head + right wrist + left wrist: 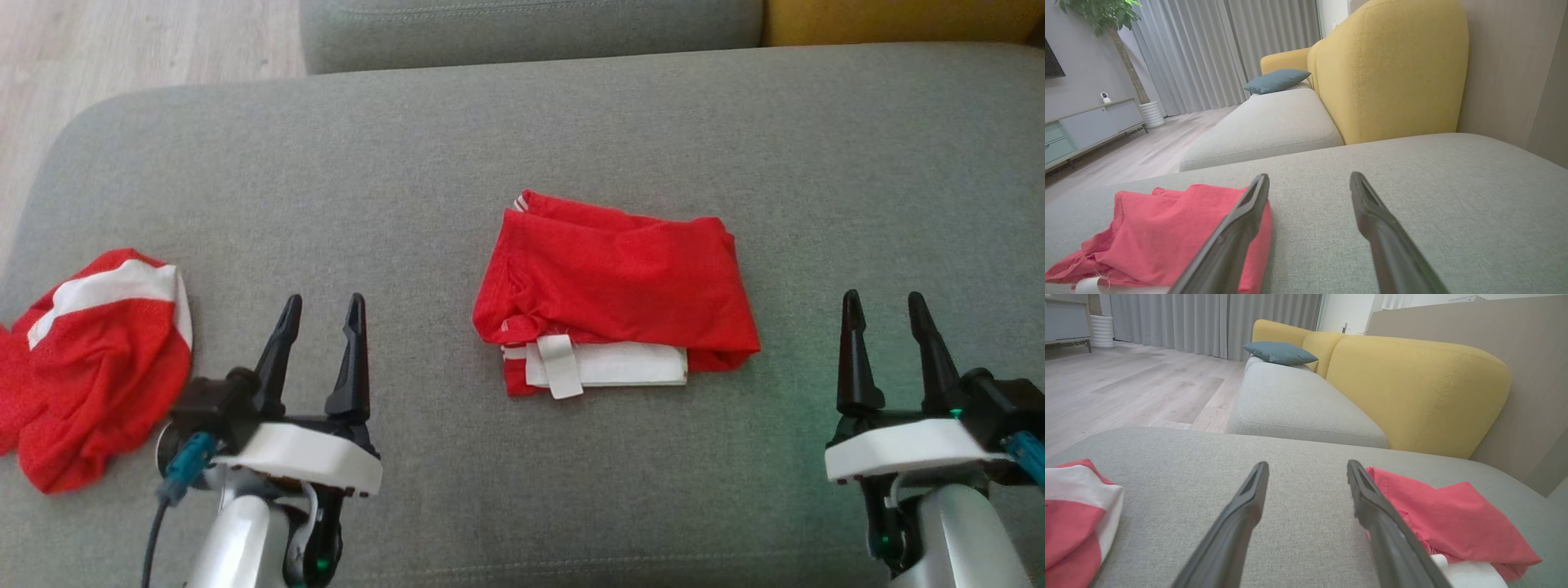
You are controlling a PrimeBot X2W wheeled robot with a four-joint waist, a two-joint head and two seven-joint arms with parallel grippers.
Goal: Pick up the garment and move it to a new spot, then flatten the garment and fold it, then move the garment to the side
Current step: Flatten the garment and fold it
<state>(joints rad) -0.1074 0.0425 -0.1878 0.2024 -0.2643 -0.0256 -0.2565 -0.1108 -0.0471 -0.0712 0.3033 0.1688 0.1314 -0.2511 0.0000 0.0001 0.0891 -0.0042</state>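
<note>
A: Claw status?

B: Left claw is being held wide open at the lower left of the head view, and nothing is being gripped. Right claw is being held equally wide at the lower right, also with nothing in it. Both are hovering over the gray seat cushion, fingers pointing up the frame.

A: Garment?

B: Folded red garment is lying at frame centre on the cushion, between the claws and touched by neither. A white band and a white tab are being shown along its lower edge. In the left wrist view it is being seen at lower right, partly behind a finger. In the right wrist view it is at lower left.

A: Anything else?

B: A second garment, red and white and crumpled, is lying at the far left edge, near the left claw but apart from it. A yellow backrest and a blue pillow are being seen in the upper part of the wrist views.
</note>
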